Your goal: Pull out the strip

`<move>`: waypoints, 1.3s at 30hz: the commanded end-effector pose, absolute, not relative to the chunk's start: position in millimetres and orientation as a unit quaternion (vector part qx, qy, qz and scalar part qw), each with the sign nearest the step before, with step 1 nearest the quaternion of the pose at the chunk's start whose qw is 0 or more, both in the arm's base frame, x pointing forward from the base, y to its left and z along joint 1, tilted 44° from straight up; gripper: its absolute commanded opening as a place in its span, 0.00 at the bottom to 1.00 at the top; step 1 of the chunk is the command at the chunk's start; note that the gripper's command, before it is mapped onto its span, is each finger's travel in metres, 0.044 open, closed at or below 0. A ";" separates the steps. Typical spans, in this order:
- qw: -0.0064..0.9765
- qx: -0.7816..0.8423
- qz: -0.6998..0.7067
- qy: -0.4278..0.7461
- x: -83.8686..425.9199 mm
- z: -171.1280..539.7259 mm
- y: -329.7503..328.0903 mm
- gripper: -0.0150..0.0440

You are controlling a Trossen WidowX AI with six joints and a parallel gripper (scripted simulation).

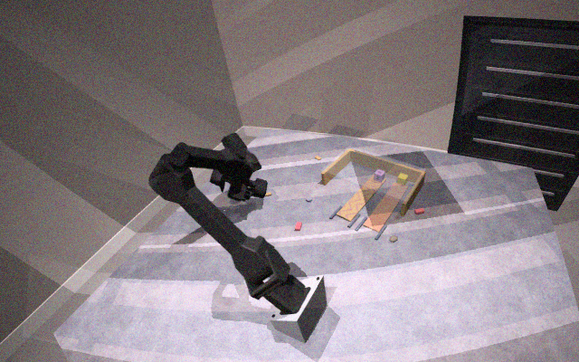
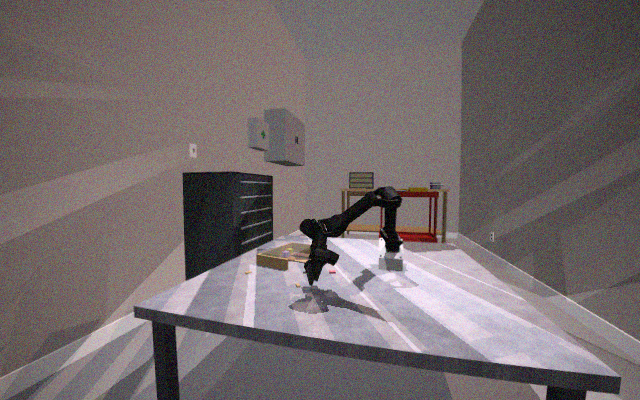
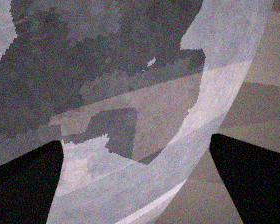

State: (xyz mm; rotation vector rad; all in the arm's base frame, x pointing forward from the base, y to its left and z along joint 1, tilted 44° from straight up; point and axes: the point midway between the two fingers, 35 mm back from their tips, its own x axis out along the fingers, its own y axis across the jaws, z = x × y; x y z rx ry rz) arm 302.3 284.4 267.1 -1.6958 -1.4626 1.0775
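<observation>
A purple cube (image 1: pixel 379 176) (image 2: pixel 286 254) rests at the far end of the left, patterned yellow-orange strip (image 1: pixel 352 209). A yellow-green cube (image 1: pixel 403 178) rests at the far end of the right, plainer orange strip (image 1: pixel 381 214). Any label on either cube is too small to make out. Both strips lie between grey-blue rails, with their near ends outside the three-sided wooden wall. My gripper (image 2: pixel 311 283) (image 3: pixel 137 147) is open and empty, above the table to the left of the strips in the top view. The wrist view shows neither strips nor cubes.
The wooden wall (image 1: pixel 389 164) (image 2: pixel 272 262) surrounds the cubes on three sides. Small red blocks (image 1: pixel 298 225) (image 1: pixel 419 211), a tan stone (image 1: pixel 393 239), a blue bit (image 1: pixel 308 200) and an orange bit (image 1: pixel 317 157) lie around it. A black cabinet (image 1: pixel 529 100) (image 2: pixel 212 220) stands beyond the table.
</observation>
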 end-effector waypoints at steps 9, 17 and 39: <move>0.322 -0.646 0.411 -0.557 300.8 285.1 266.4 0.93; 0.509 -0.595 0.496 -0.375 337.1 246.7 207.0 0.93; 0.936 0.035 0.292 0.194 342.7 129.0 -27.4 0.93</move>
